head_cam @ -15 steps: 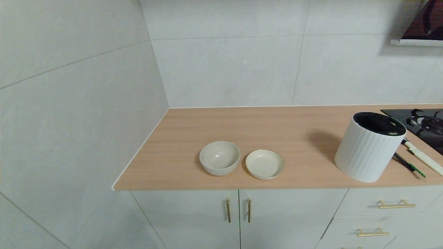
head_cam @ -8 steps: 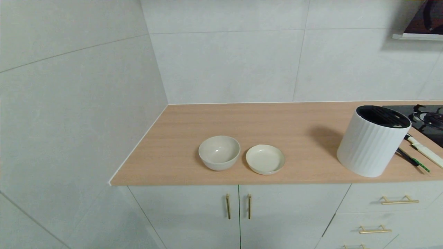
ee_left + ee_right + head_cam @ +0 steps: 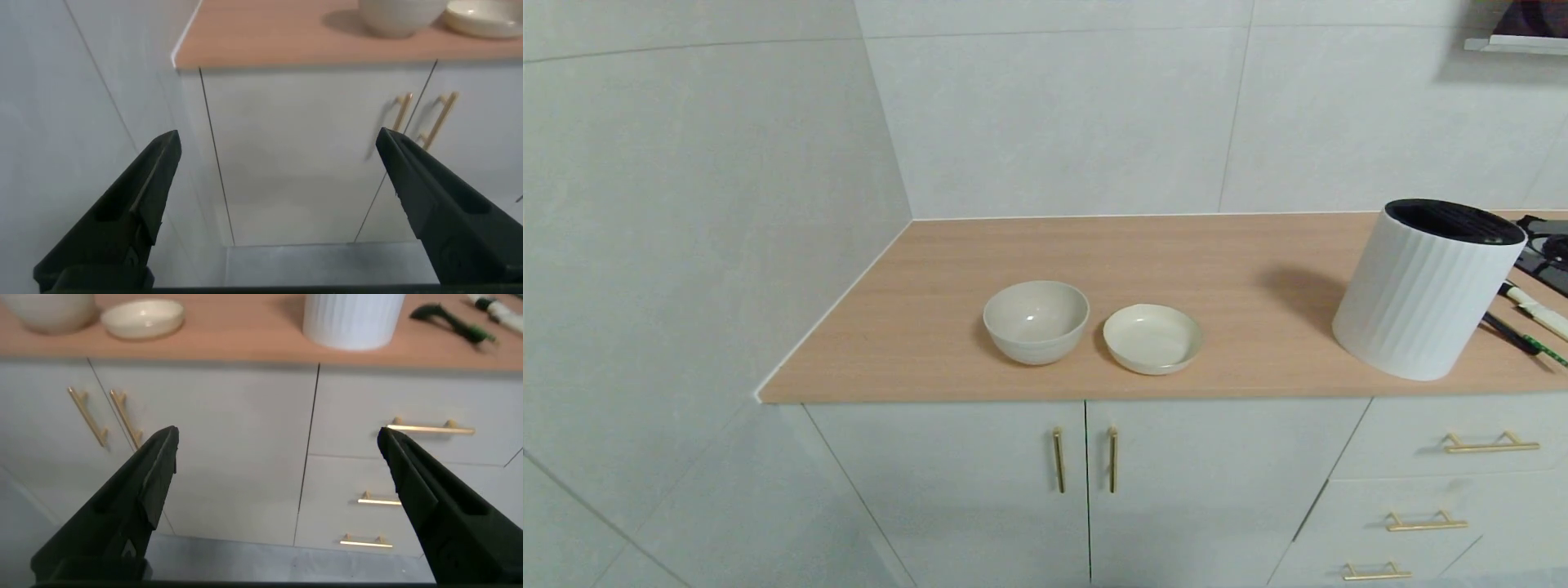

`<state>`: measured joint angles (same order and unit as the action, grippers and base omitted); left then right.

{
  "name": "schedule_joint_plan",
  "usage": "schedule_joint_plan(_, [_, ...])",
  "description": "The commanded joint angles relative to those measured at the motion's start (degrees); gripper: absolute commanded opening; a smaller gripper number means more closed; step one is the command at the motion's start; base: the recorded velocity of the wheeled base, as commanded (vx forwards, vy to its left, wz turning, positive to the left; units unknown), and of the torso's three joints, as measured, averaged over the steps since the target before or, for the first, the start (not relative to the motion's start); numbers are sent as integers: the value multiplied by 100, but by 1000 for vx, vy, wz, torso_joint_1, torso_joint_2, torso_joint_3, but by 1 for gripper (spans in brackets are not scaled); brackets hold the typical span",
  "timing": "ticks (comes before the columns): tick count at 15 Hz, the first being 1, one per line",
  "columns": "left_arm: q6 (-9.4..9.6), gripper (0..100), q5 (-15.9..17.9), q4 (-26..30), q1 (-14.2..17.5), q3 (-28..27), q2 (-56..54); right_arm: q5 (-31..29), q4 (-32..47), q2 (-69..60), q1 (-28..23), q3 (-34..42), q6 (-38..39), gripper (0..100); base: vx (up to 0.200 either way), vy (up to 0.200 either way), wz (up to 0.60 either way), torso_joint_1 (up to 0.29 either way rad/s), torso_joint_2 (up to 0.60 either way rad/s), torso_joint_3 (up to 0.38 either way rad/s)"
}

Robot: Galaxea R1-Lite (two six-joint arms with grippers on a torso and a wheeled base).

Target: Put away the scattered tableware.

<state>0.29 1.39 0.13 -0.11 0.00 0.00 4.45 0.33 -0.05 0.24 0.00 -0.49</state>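
A pale wooden worktop (image 3: 1143, 253) runs along a tiled wall above white cabinet doors (image 3: 980, 490) with brass handles. A cream bowl (image 3: 1036, 320) stands upright close to the worktop's front edge. Just beside the bowl, on the side toward the robot's right and not touching it, sits a shallow cream dish (image 3: 1152, 338). Well beyond the dish on that same side of the bowl stands a tall white ribbed holder (image 3: 1427, 289) with a black slotted top. Past the holder, farther from the bowl, lie a pale-handled knife (image 3: 1535, 309) and a dark slim utensil (image 3: 1515, 335).

The left gripper (image 3: 276, 143) has its jaws spread wide and holds nothing. It hangs lower than the bowl, out in front of the cabinet doors, with the bowl above and beyond it and apart from it. The right gripper (image 3: 276, 437) is likewise spread wide with nothing in it, also lower than the bowl, facing the cabinet fronts, with bowl, dish and holder on the worktop above it.
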Motion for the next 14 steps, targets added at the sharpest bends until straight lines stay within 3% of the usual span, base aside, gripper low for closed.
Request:
schedule_joint_plan(1, [6, 100, 2, -5, 2, 0, 0, 3, 2, 5, 2, 0, -4, 100, 0, 0, 0, -242, 520, 281])
schedule_joint_plan(14, [6, 100, 2, -5, 2, 0, 0, 3, 2, 5, 2, 0, -4, 100, 0, 0, 0, -207, 492, 283])
